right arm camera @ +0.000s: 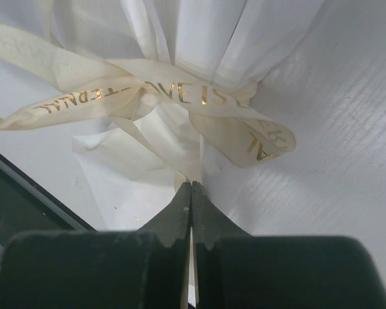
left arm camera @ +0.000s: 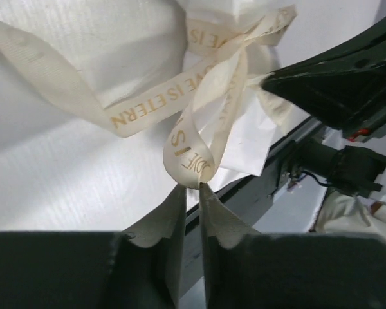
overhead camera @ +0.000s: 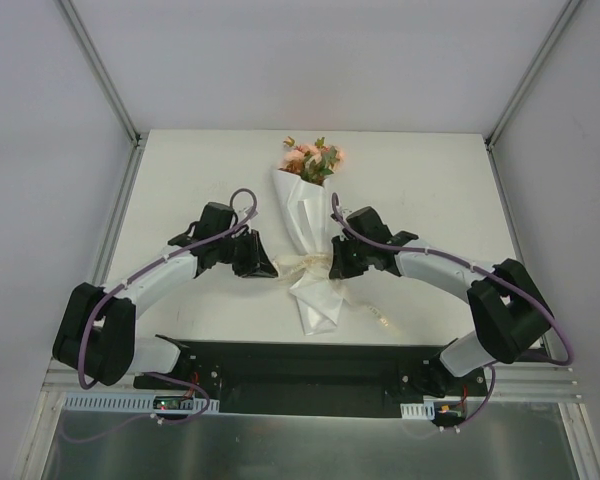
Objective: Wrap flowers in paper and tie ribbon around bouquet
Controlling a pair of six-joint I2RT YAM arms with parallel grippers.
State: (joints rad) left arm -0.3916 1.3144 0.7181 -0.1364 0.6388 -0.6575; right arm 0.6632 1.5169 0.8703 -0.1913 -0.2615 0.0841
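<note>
Since both wrist views sit so close, I see only a slice of the bouquet (overhead camera: 305, 225) in them. The overhead view shows it whole, lying on the white table (overhead camera: 430, 200) between my two arms, with the blooms pointing away from me. The flowers (overhead camera: 312, 158) poke out of the wide far end, pink and orange with green leaves, too small there to count. Their stems are hidden inside the paper (overhead camera: 302, 205), which narrows to a waist and flares again into a crumpled tail toward my bases. Around that waist runs the ribbon (overhead camera: 302, 264), cream with gold lettering (right arm camera: 180, 93) that I can read only in parts.

My left hand (left arm camera: 193, 188) has its fingers a thin slit apart, and the bottom bend of a ribbon loop sits right at their tips. I cannot tell whether the loop is pinched there or only resting on them.

My right hand (right arm camera: 191, 185) is clenched, its tips pressed together just below where the bands cross, against a cream fold. Whether that fold is ribbon or paper, and whether any of it is caught between the tips, I cannot make out.

From above, the tips of my right hand are lost against the waist, while those of my left show out to the left of it. One band runs off the left edge of each close view.
</note>
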